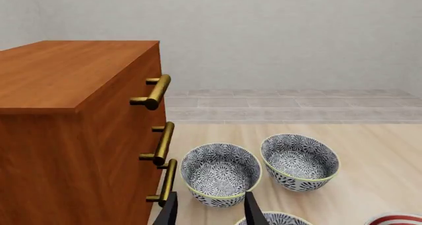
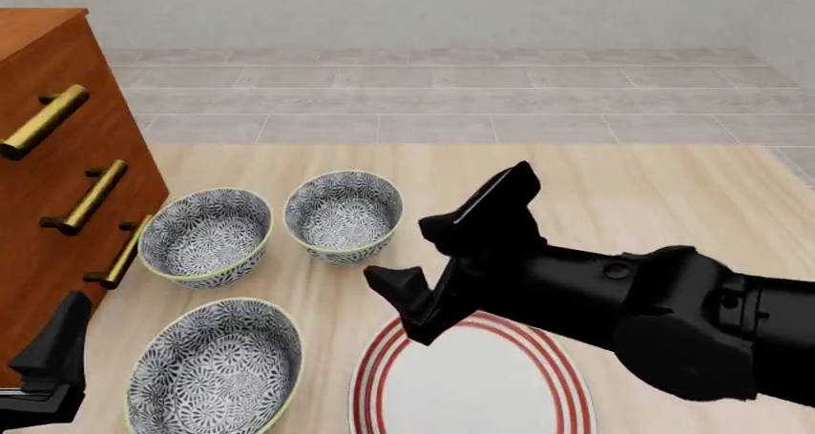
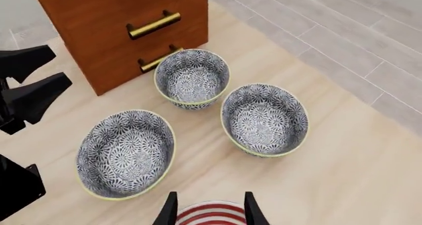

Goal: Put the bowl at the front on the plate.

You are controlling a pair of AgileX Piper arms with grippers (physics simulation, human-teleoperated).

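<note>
The bowl, deep and round with dense blue-grey flowers and a pale yellow-green rim, sits nearest the camera on the light wood-grain table, just left of the red-ringed white plate. Two matching bowls stand behind it, beside a wooden drawer cabinet with brass bar handles. Grey tiled floor lies beyond. The right gripper hangs spread wide above the plate's far edge; the left gripper is parted.

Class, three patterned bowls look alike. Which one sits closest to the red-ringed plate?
The front bowl, alone beside the plate; the other two bowls sit farther back.
</note>
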